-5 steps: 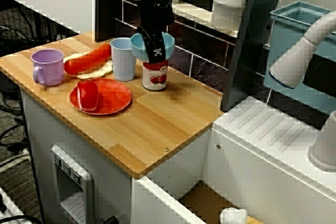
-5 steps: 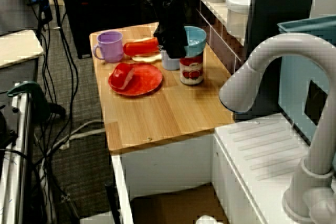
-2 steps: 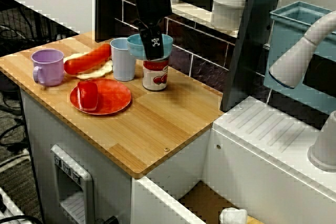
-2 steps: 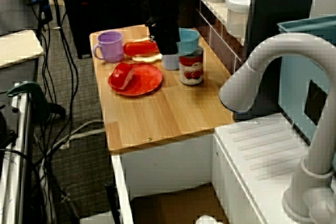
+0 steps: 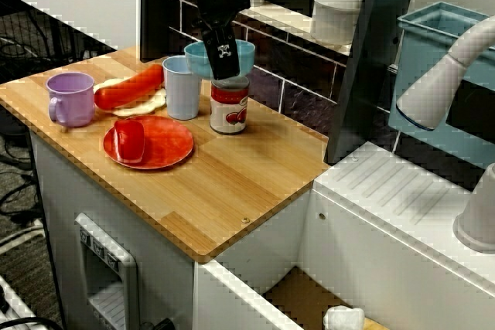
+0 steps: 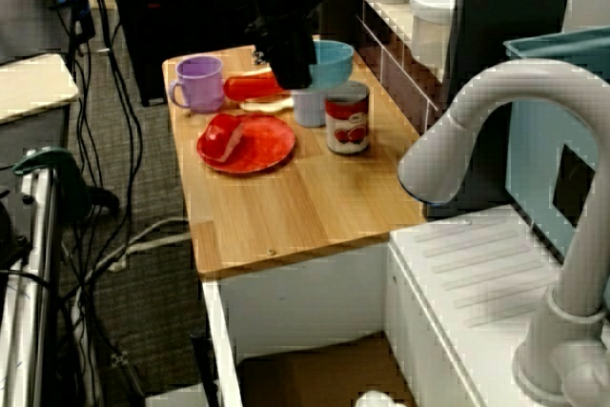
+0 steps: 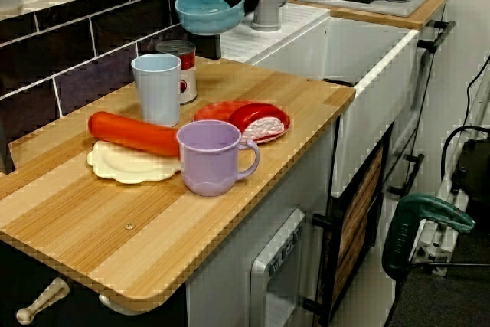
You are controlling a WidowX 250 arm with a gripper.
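Fingers (image 5: 223, 52) clamped on near rim of blue bowl (image 5: 196, 61): one pad outside the wall, the other hidden inside, so you can't see it directly. No gap shows at the rim; grip reads firm. Gripper (image 5: 224, 65) comes down from above, arm dark, wrist roughly vertical.

Bowl pos: in the air, mouth up, abt level. In the front view it sits right over the tomato can (image 5: 229, 106) and looks nearly touching. The low view along the counter shows it well apart, clearly above can top. Bowl looks empty as far as the low view shows, but interior mostly hidden.

Around it on wooden counter (image 5: 232, 183):
- pale blue cup (image 5: 182, 86) just beside can, upright
- red plate (image 5: 166, 144) w/ white-faced red food piece lying on it
- orange-red sausage (image 5: 128, 88) on cream plate (image 5: 152, 103), behind red plate
- purple mug (image 5: 69, 98) at far left, handle toward the counter edge

Progress, my read: grasp is made and bowl is off every surface, so pick-up part is done. Bowl is not yet resting anywhere and the grip is not released. Watch the low clearance over can and cup while you carry it.
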